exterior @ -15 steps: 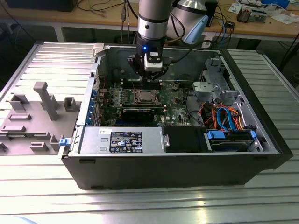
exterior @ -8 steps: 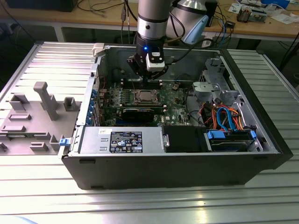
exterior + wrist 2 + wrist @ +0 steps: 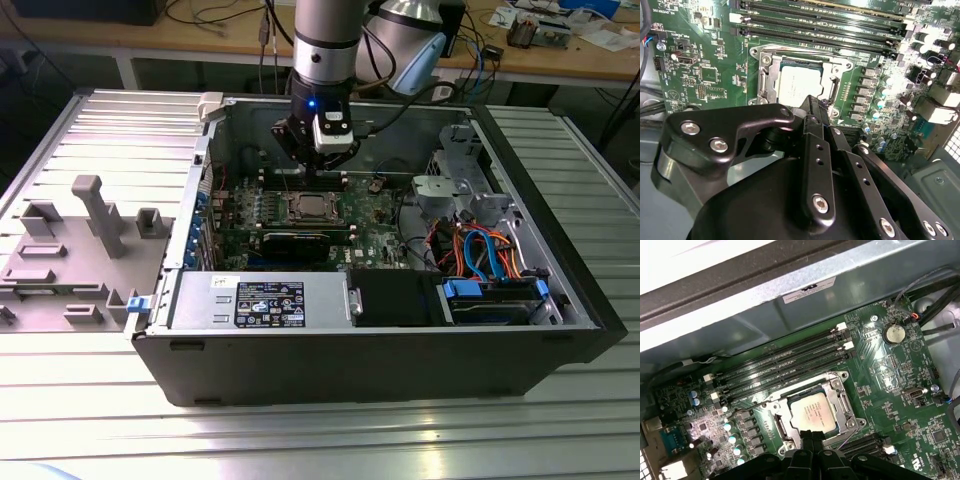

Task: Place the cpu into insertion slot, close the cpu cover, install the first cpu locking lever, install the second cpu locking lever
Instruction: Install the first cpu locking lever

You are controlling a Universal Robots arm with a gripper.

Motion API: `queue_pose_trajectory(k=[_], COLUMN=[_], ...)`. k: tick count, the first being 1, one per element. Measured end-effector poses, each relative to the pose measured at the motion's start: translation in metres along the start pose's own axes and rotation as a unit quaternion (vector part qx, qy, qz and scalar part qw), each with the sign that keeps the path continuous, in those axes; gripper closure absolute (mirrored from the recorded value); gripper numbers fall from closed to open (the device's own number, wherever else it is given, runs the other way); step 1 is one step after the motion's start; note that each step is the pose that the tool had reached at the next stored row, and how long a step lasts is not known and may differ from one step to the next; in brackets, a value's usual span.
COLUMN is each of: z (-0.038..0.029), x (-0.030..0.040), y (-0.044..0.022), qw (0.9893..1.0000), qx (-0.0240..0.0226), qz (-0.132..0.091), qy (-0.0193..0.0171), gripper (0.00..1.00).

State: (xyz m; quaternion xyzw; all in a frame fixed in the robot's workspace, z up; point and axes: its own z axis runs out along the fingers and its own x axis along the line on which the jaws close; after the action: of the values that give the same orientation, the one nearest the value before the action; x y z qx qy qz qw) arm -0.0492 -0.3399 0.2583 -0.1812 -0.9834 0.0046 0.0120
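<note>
**Gripper** (image 3: 813,104): fingers appear clenched together with nothing between them, tips hanging just above the near edge of the socket.

**Cpu** (image 3: 812,412): seated flat in the insertion slot (image 3: 842,375), silver top facing up.

**Cpu cover** (image 3: 766,75): lies down around the chip, framing it through its window; placing and closing read as done.

**Locking levers**: thin wire bars along the socket sides. Whether either is hooked home cannot be told from these angles.

**Step in hand**: judged to be the first lever.

**Requirement**: a narrow tip set on a slim bar, pushed down and sideways under its catch, without scraping the motherboard (image 3: 900,390) or the memory slots (image 3: 785,362) just beside it.

**Housing**: open computer case (image 3: 350,350) on a ribbed metal table (image 3: 300,440).
</note>
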Motion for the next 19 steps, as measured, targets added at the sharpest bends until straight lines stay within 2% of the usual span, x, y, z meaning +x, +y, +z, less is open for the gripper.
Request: queue_pose_trajectory(k=[2, 6, 7, 11, 15, 17, 19], z=[0.0000, 0.0000, 0.0000, 0.0001, 0.0000, 0.0000, 0.0000], x=[0.0000, 0.0000, 0.0000, 0.0000, 0.0001, 0.0000, -0.0001], y=[0.0000, 0.0000, 0.0000, 0.0001, 0.0000, 0.0000, 0.0001], qw=[1.0000, 0.9992, 0.9983, 0.9969, 0.9949, 0.9934, 0.9919], qx=[0.0001, 0.0009, 0.0012, 0.0004, -0.0051, -0.0084, -0.0084], qz=[-0.006, -0.040, -0.058, -0.079, -0.101, -0.114, -0.127], qy=[-0.0001, -0.0005, -0.0007, -0.0013, -0.0020, -0.0028, -0.0036], gripper=[0.89, 0.89, 0.89, 0.89, 0.89, 0.89, 0.89])
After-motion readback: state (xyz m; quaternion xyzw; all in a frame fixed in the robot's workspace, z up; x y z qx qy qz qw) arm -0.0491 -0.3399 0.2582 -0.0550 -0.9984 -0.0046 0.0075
